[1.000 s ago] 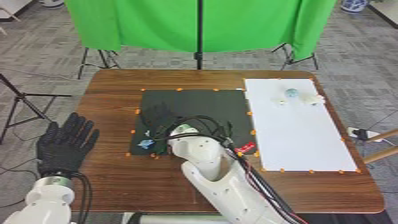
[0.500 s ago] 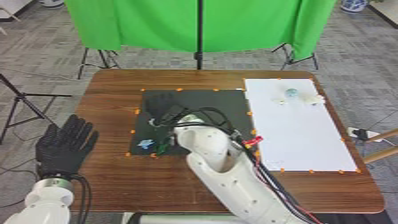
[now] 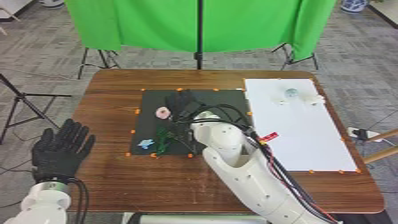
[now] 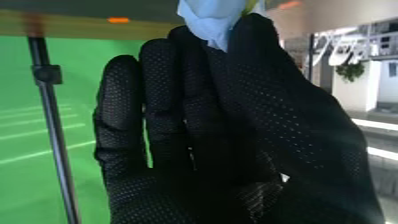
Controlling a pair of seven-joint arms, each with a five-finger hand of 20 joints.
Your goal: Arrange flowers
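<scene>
The right hand [image 3: 184,100] is over the far half of the black mat [image 3: 226,99]; its straight fingers are pressed together, and the thumb appears to pinch a white flower against their tips, probably so that the delicate piece is not crushed in the palm. A pink flower [image 3: 163,112] is on the far-left part of the mat, just beside that hand; whether it belongs with the pinched flower I cannot tell. A blue flower [image 3: 146,144] lies at the mat's near-left corner, with green foliage [image 3: 163,140] right beside it, likely placed there as part of the arrangement; the white board [image 3: 306,145], right of the mat, bears white flowers [image 3: 314,100] and a pale blue round piece [image 3: 291,92], perhaps the stock for the arrangement. The left hand [image 3: 62,150] is well left of the mat, fingers straight and slightly spread, presumably to leave the right arm room.
</scene>
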